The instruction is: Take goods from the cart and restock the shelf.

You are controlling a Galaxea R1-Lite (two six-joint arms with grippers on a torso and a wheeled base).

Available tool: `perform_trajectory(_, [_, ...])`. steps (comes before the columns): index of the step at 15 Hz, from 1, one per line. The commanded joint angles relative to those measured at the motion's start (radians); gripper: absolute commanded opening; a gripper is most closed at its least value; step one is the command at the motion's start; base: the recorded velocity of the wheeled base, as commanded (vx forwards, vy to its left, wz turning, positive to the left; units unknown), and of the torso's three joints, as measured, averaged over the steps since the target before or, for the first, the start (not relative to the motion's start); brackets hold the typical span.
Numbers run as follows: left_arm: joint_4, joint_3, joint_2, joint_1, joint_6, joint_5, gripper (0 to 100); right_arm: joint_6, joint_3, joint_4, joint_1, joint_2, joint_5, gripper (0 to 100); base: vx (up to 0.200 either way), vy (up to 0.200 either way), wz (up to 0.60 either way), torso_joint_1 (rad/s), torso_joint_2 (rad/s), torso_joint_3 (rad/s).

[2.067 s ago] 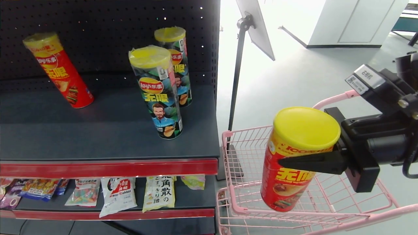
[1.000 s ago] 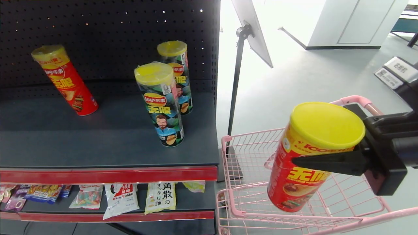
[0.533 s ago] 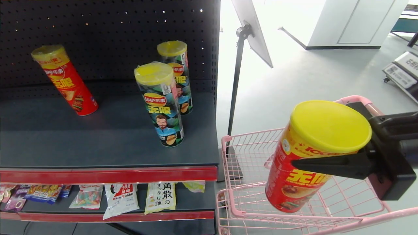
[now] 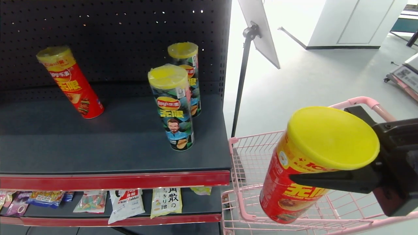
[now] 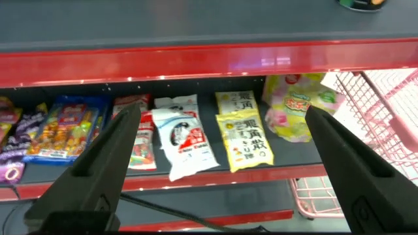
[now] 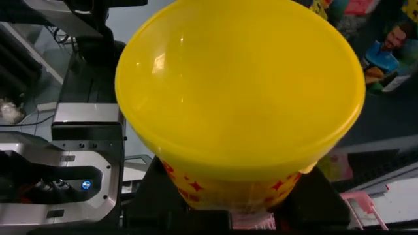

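So the right gripper [image 4: 321, 147] is clamped on a red chip can [image 4: 294, 192] with a yellow lid, one finger across the front just under the lid. The can hangs a bit tilted over the pink cart [image 4: 235, 176], well off to the right of the shelf [image 4: 98, 143].

The top shelf board already has three cans on it. Another red can [image 4: 70, 81] sits far left near the pegboard [image 4: 114, 32] and looks slanted from the head view. Two dark cans are toward the right end: the front dark can [image 4: 173, 107] and the back dark can [image 4: 184, 54] right behind it.

A black stand pole [image 4: 243, 81] with a sign board [image 4: 259, 29] on top rises between the shelf's right end and the cart.

The left gripper [image 5: 222, 112] has its fingers spread wide with nothing in them, down in front of the lower shelf's snack bags [image 5: 241, 130].
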Motion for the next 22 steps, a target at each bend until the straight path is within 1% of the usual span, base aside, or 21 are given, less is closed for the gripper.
perform_trajectory(1, [0.000,0.000,0.001,0.001,0.000,0.000,100,0.001,0.002,-0.001,0.018,0.003,-0.001,0,0.000,0.200,0.00,-0.007,0.00,0.002])
perform_trajectory(4, [0.000,-0.002,0.001,0.001,0.000,0.000,100,0.001,0.004,-0.001,0.023,0.005,-0.002,0,0.000,0.200,0.00,-0.001,0.01,0.007])
perform_trajectory(12, [0.000,0.000,0.001,0.001,0.001,0.000,100,0.010,0.004,-0.001,0.078,-0.014,-0.028,0,0.000,0.200,0.00,0.002,0.00,0.002])
perform_trajectory(14, [0.000,0.000,0.001,0.001,0.001,0.000,100,0.011,0.007,0.001,0.083,-0.020,-0.044,0,0.000,0.200,0.00,0.002,0.00,0.005])
perform_trajectory(22, [0.000,0.000,0.001,0.001,0.001,0.000,100,0.011,0.021,0.001,0.095,-0.033,-0.045,0,0.000,0.200,0.00,0.003,0.00,0.004])
